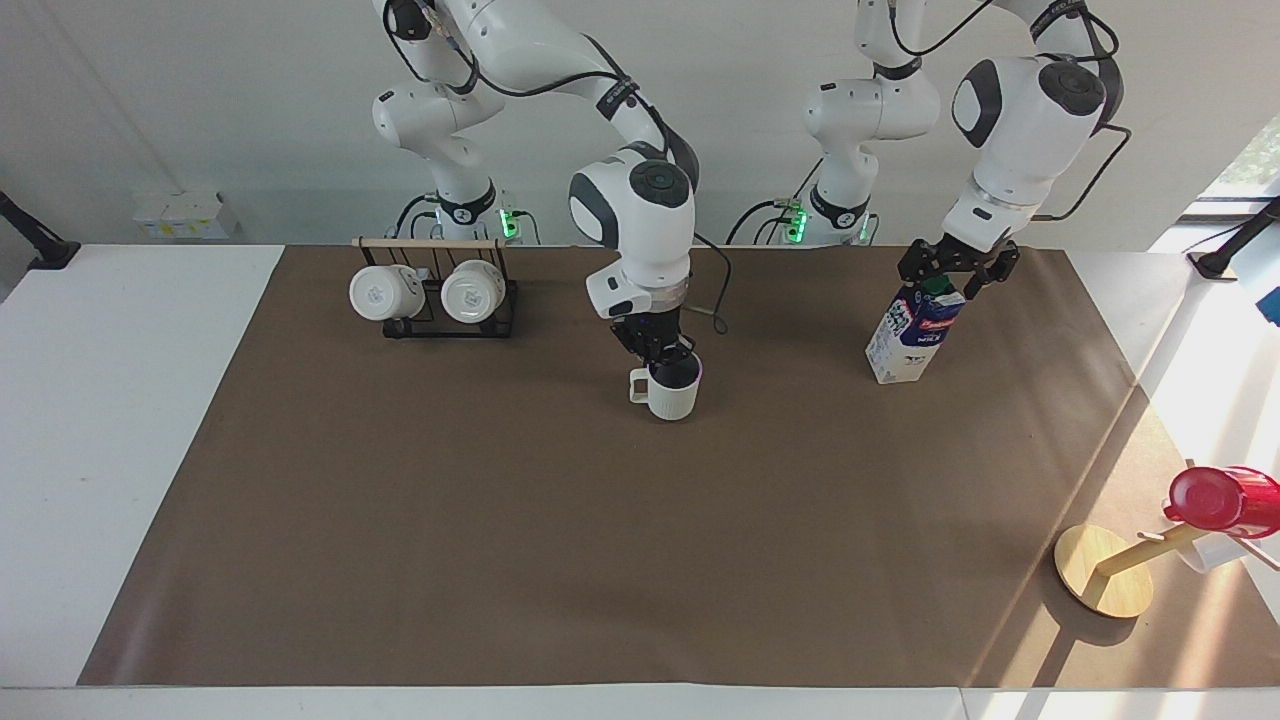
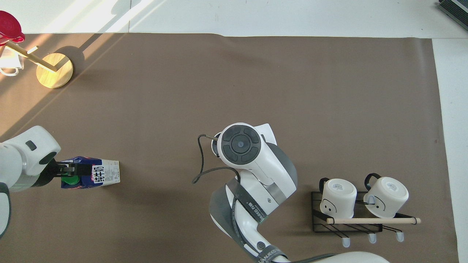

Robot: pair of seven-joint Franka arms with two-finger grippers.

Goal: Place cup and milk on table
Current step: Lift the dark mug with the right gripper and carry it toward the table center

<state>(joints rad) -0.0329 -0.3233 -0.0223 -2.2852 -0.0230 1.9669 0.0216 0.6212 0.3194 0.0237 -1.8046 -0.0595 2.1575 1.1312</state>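
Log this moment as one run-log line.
right gripper: shut on cup rim | left gripper: open around milk top | milk: standing on table

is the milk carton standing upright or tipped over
Upright. The milk carton stands on its base on the brown table, green cap on top, with the left claw around its top.

Off-white cup (image 1: 671, 392) upright mid-table (image 1: 500, 520); blue-and-white milk (image 1: 914, 334) carton upright toward left arm's end.

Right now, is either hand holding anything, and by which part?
The right hand grips the white mug by its rim, one finger inside. The left hand is open around the milk carton's top, not gripping it.
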